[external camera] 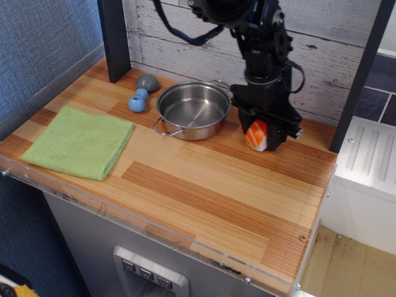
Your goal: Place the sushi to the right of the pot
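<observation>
While the gripper (258,137) hangs over the back right part of the worktop, its jaws are clamped on the sushi (257,135), one dark finger on each side of the orange-and-white piece. Sushi sits low, close to the wooden worktop (204,185), but I can't tell from this view whether its base is touching the surface or just above it. The pot (192,111) is on its left, near but clearly apart, towards the back edge at mid-width, empty.

So the placement spot looks right: sushi is already right of the pot with a bare strip of wood between them. Remaining step, as I read it, is lower if needed and release.

Risks from here:
- Release from height: if the base isn't down, the piece could drop, bounce or roll (it's held tilted, orange top facing front-left), possibly ending on its side.
- Sticking to a finger on opening and getting dragged off position.
- Retract path: the arm is close to the back wall (322,37) and the dark post (362,68) at the right back corner, so a sideways pull-out could clip something. Straight up is safer.
- Pot's right loop handle is near the gripper body; any leftward drift could nudge the pot.

Green cloth (79,141) at the left front edge and blue-grey toy (141,93) at the back left are well clear, irrelevant.
</observation>
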